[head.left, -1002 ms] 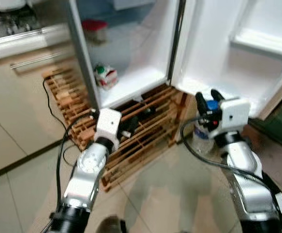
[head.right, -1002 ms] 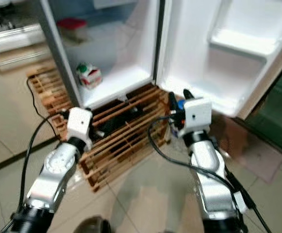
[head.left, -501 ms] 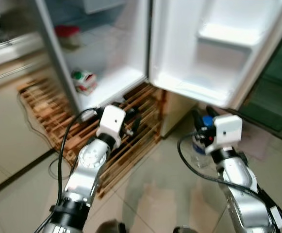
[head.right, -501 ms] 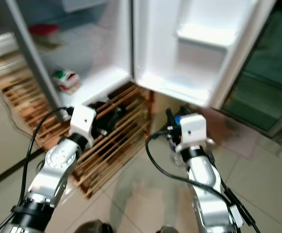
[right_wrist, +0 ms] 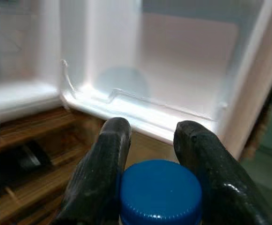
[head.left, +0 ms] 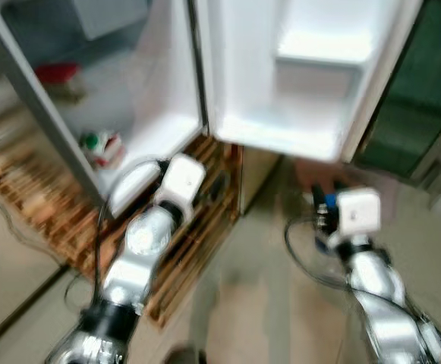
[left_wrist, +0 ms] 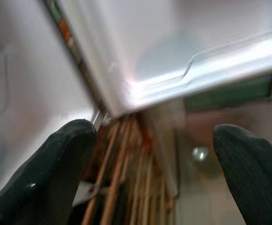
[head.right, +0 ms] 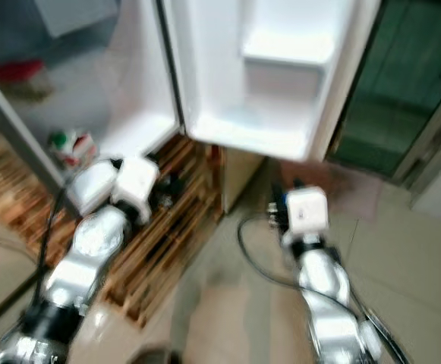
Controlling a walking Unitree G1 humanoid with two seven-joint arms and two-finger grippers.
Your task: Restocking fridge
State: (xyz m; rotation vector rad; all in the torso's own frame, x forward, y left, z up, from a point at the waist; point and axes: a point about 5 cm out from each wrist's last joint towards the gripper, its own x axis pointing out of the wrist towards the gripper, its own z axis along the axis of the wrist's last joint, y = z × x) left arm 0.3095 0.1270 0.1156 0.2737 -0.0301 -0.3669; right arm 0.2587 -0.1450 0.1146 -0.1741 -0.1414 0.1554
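now the head views, blurred, show the open fridge [head.left: 152, 114] at 11 o'clock and its door [head.right: 281, 98] at 1. left wrist view: left end effector [left_wrist: 150, 173] spread, empty. right wrist view: right end effector [right_wrist: 150, 154] clamps the bottle [right_wrist: 160, 192] under its blue cap; carrying step, next lift toward the door shelf [right_wrist: 140, 110].

I'm in a home kitchen: open white fridge [head.left: 140, 114] with door shelves [head.left: 322, 57], food carton [head.left: 102, 148] on its bottom shelf, slatted wooden rack [head.left: 197, 227] beneath it, tiled floor [head.left: 266, 303], dark green door [head.right: 402, 83] beside.
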